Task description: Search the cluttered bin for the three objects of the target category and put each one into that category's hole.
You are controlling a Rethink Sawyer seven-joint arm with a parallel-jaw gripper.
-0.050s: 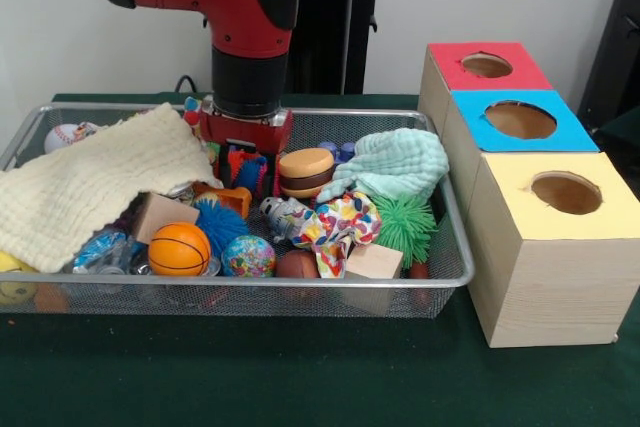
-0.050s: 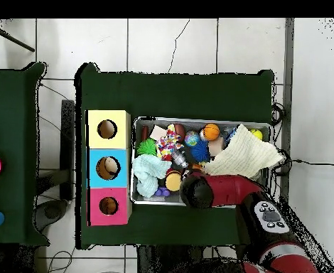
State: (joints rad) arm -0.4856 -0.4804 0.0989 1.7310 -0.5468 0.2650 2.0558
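Three boxes stand in a row beside the wire bin (image 1: 440, 247): a red-topped box (image 1: 487, 66), a blue-topped box (image 1: 520, 120) and a yellow-topped box (image 1: 566, 193), each with a round hole in its lid. We see the gripper (image 1: 247, 169) lowered into the bin among the clutter, its orange and blue tips down between the toys; whether it is released or clenched on something we cannot tell, since the toys hide the tips.

Crowding it in the front view, a cream cloth (image 1: 90, 182) lies draped over the bin's left half, its edge reaching up to the gripper's left side. Just to the right of the gripper sits a toy hamburger (image 1: 305, 173), nearly touching it, and beyond that a mint green cloth (image 1: 395, 164) is bunched against the right wall. In front of the gripper, nearer the camera, we see a blue spiky ball (image 1: 221, 222), a small basketball (image 1: 179, 249), a speckled ball (image 1: 248, 257), a multicoloured scrunchie (image 1: 340, 224), a green spiky ball (image 1: 405, 227) and a wooden block (image 1: 373, 262). A baseball (image 1: 64, 134) lies in the far left corner, well apart from the gripper.

From overhead, the arm (image 2: 227, 190) covers the gripper, and the three boxes lie well apart from it, outside the bin's short wall.
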